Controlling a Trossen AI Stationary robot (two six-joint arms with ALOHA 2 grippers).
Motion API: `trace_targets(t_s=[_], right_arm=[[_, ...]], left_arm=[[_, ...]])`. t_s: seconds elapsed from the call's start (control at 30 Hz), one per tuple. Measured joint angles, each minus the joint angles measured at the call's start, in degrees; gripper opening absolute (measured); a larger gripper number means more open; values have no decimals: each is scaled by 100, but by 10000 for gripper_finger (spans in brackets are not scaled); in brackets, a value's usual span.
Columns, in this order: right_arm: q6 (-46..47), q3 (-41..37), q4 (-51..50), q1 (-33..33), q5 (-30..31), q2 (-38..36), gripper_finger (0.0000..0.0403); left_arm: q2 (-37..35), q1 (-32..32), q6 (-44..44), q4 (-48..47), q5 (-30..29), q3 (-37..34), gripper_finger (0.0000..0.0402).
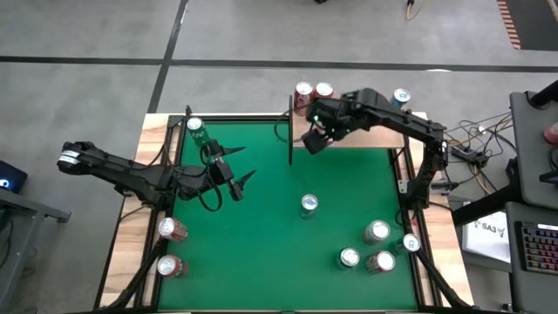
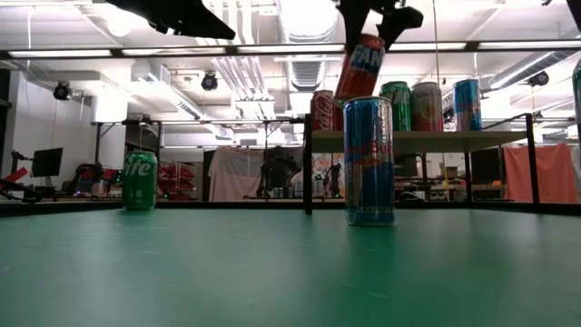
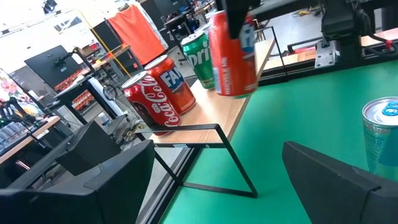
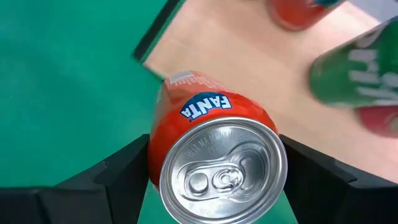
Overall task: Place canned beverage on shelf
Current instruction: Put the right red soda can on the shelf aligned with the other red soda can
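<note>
The green felt surface (image 1: 261,262) sits in a big workshop with grey floor all round, and from overhead the little wooden shelf (image 1: 349,139) runs along its far edge. The right gripper (image 1: 314,135) hangs over the near-left corner of that shelf, pinching an orange Fanta can (image 1: 311,141); two red-topped cans (image 1: 313,90) stand on the shelf further back. The left gripper (image 1: 237,179) waits well to the left of the shelf, over bare felt, beside a green Sprite can (image 1: 197,133). The right arm is plainly the one doing this job.

From table height the room's pipes and lights fill the background. The Fanta can (image 2: 360,65) hangs tilted above the shelf board (image 2: 418,141), not touching it, its bottom end leaning towards the shelf's left end. A tall blue can (image 2: 369,161) stands in front on the felt.

From the left wrist, the Fanta can (image 3: 232,55) floats just above the shelf (image 3: 211,118), close to its front corner, with Coca-Cola and Fanta cans standing behind it. The left gripper's own fingers (image 3: 106,186) stand spread, holding nothing.

From the right wrist, the can (image 4: 214,155) is gripped across its body, lid facing the camera, with the board (image 4: 249,56) lying beyond it. I'd say it needs straightening upright before it goes down.
</note>
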Motion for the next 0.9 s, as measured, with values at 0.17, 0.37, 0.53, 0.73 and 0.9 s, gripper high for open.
trace_targets(t_s=[0.17, 0.37, 0.53, 0.73, 0.9], right_arm=[[-267, -9, 1, -492, -120, 0, 288], [-513, -9, 2, -842, -141, 32, 288], [-675, -9, 5, -976, -184, 121, 288], [-720, -11, 9, -970, -181, 197, 288], [-756, -13, 14, -970, -176, 314, 288]], left_arm=[[0, 0, 0, -2, 0, 0, 338], [0, 0, 0, -2, 0, 0, 338], [90, 0, 2, -5, 1, 0, 338], [208, 0, 107, 2, -1, 0, 338], [216, -2, 150, 136, -55, -2, 338]])
